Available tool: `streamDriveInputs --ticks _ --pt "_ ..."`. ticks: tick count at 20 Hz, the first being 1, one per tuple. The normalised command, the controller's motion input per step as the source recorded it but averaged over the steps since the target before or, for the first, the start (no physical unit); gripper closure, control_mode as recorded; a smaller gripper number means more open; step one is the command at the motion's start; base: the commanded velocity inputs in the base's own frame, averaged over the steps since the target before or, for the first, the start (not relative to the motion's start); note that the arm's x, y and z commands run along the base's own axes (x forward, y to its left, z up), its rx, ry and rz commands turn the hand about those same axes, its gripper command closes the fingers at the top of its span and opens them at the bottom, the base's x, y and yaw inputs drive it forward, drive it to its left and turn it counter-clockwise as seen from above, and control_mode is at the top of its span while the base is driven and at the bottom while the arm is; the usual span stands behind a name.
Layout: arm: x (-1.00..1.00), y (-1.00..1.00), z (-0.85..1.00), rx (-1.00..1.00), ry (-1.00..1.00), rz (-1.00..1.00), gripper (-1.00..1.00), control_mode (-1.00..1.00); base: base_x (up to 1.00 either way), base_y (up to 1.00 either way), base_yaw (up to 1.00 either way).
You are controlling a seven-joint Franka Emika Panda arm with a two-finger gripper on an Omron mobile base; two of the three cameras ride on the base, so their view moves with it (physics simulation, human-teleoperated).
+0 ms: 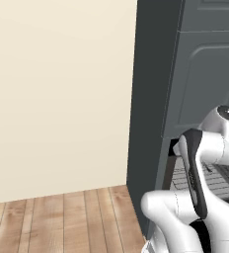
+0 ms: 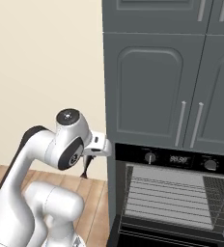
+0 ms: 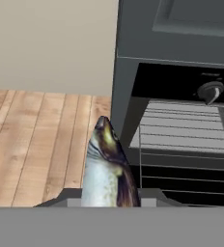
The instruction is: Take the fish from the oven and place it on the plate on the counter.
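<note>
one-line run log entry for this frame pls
phase: carrying | gripper: shut on fish | fish: out of oven, over wood floor | plate: not reached

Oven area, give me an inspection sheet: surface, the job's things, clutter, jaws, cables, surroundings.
Surface: wooden floor beside the unit; no worktop seen.
Job's things: oven open, pale cavity and wire racks bare. Fish out of the oven, over the floor to the oven's left in the hand view, sticking out along the gripper. Plate: nothing seen.
Clutter: nothing seen.
Jaws: gripper hangs left of the oven front, closed on the fish as far as the hand view shows.
Cables: nothing seen.
Surroundings: dark grey cabinet doors with bar handles above the oven; beige wall to the left.
</note>
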Motion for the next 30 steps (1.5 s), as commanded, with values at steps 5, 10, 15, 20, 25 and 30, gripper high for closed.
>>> streamDriveInputs --ticks 5,10,15,20,25,30 --pt "0.0 0.06 0.1 0.04 0.01 0.1 1.0 -1.0 0.0 0.0 0.0" --pt "0.0 0.0 0.0 0.0 0.0 0.0 1.0 -1.0 0.0 0.0 0.0" --pt "0.0 0.0 0.0 0.0 0.0 0.0 1.0 -1.0 0.0 0.0 0.0" --pt "-0.11 0.0 0.0 0.0 0.0 0.0 1.0 -1.0 0.0 0.0 0.0" --pt "-0.14 0.0 0.0 0.0 0.0 0.0 1.0 -1.0 0.0 0.0 0.0" --pt "0.0 0.0 0.0 0.0 0.0 0.0 1.0 1.0 -0.59 -0.19 -0.01"
